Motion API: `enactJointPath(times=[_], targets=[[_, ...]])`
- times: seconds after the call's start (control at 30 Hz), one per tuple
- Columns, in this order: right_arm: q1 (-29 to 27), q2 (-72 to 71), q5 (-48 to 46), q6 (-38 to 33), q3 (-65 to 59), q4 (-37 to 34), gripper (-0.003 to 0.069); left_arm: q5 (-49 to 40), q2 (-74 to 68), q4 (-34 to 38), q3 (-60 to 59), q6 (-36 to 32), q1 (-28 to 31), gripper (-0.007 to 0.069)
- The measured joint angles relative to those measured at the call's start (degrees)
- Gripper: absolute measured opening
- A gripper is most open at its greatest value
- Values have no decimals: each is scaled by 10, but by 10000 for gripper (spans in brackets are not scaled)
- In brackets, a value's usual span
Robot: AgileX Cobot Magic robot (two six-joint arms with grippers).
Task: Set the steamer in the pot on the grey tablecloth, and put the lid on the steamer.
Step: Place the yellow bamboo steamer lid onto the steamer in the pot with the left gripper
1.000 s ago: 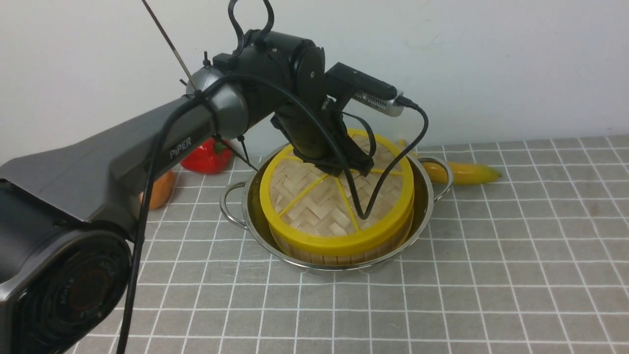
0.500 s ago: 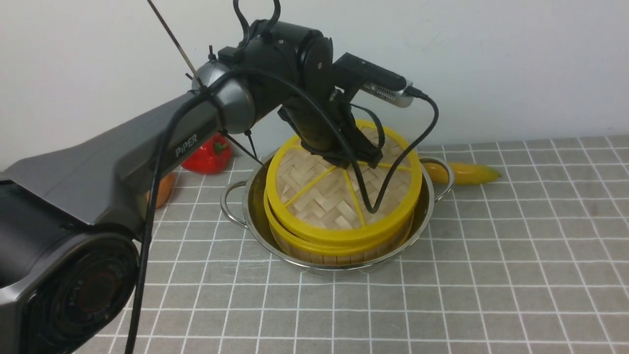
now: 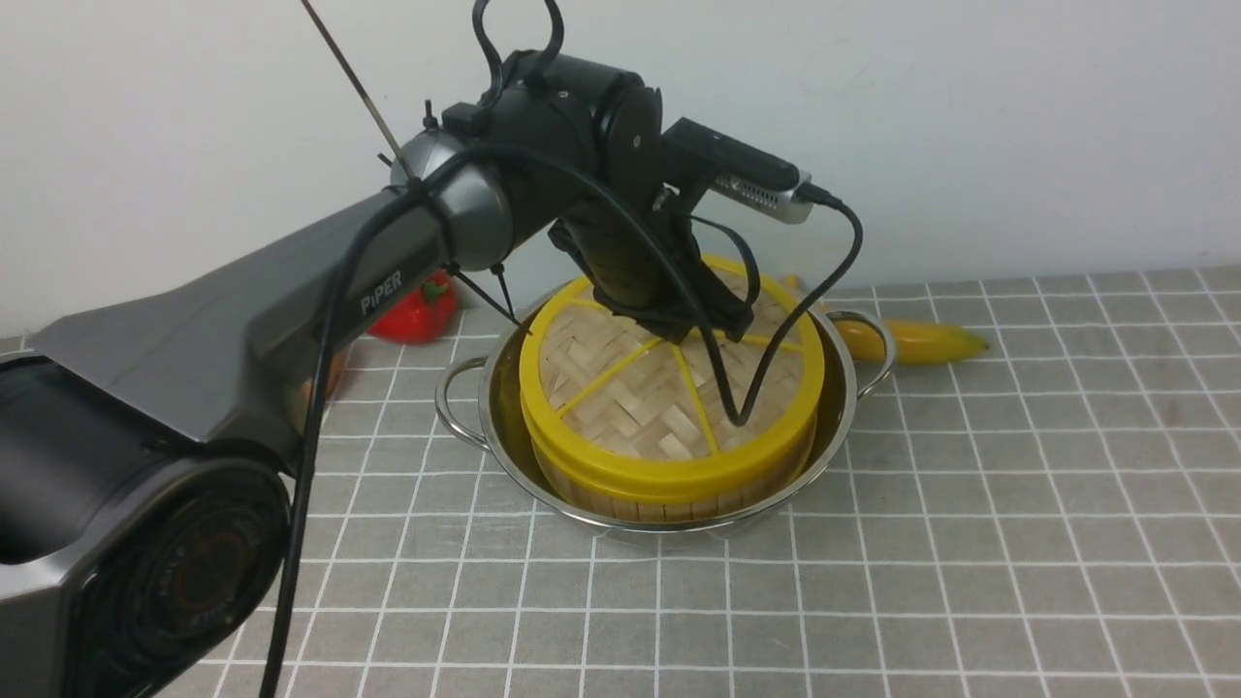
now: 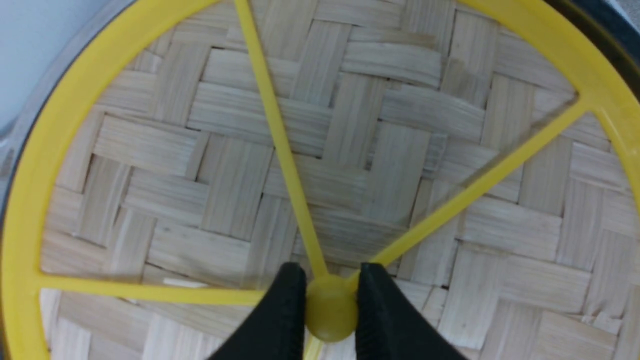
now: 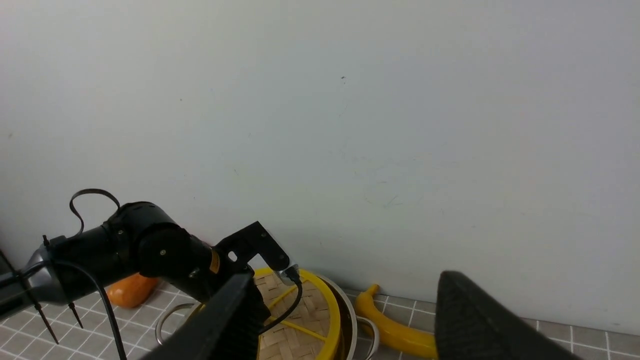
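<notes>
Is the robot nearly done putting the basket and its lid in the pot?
Nearly! Done: the steamer sits in the pot on the grey tablecloth, and the lid looks settled on top. In hand: the left gripper pinches the lid's middle knob. Left: let go and lift away.

Round yellow-rimmed woven-bamboo lid [image 4: 320, 125], rough and matt; smooth plastic hub between the jaws; wide shiny steel pot [image 3: 679, 525] beneath.

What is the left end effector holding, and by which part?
The lid, pinched at its central yellow hub by the left end effector. The right end effector holds nothing.
</notes>
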State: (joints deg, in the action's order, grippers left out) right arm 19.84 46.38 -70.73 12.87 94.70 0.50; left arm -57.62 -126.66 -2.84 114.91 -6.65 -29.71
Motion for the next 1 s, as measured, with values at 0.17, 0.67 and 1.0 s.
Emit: enactJointPath(times=[0.17,0.67,1.0], targets=[[0,0,0,0,0,0,466,0,0,-4,0,3,-1,116],[0,0,0,0,0,0,466,0,0,-18,0,37,-3,116],[0,0,0,-1,0,0,466,-7,1,-25,0,41,-3,116]])
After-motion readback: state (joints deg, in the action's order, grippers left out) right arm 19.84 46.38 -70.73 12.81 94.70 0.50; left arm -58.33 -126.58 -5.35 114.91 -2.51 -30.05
